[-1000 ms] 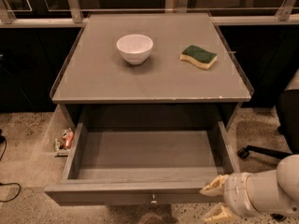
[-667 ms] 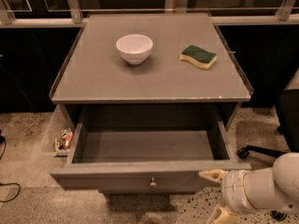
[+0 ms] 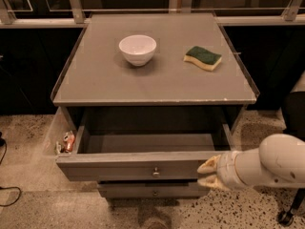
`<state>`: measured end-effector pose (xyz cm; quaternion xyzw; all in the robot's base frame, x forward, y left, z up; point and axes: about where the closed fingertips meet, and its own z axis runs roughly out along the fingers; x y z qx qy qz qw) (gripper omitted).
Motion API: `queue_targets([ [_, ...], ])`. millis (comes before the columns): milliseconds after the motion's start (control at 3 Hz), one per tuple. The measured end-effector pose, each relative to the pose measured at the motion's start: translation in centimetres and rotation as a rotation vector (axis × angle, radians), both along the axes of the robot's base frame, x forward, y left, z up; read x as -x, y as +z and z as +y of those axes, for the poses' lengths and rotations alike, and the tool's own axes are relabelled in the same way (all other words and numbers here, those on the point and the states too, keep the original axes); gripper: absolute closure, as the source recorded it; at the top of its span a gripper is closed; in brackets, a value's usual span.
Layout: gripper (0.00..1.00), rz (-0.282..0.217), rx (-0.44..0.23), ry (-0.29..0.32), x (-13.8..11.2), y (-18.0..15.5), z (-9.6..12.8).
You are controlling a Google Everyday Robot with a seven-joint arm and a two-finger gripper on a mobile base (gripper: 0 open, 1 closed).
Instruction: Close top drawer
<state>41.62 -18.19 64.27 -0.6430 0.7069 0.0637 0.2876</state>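
CAUTION: The top drawer (image 3: 114, 168) stands partly open, its front panel proud of the counter (image 3: 157, 82) body. A hard closing stop could jolt the bowl (image 3: 137, 49) and, further right, the sponge (image 3: 203, 57) on the counter. Push contact falls well right of the knob (image 3: 156, 171). An off-centre load may skew the drawer in its runners and jam it, or the tips may slip off the panel end.

POSITION: The drawer lies left of the end effector (image 3: 206, 173), which sits at lower right, apparently touching the panel's right end. Its fingers are slightly spread and hold nothing.
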Motion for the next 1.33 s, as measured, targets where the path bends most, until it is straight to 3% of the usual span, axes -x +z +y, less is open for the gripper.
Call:
queue_targets([
  [333,0.84,-0.008,0.026,0.002,-3.5,-0.8,-1.0],
  [667,1.0,-0.008,0.026,0.002,-3.5,-0.8,-1.0],
  [1000,0.82,-0.058,0.053,-0.033,-8.2,1.8,-2.2],
  [1333,0.58,-0.068,0.059,-0.04,-8.9,2.3,-2.3],
])
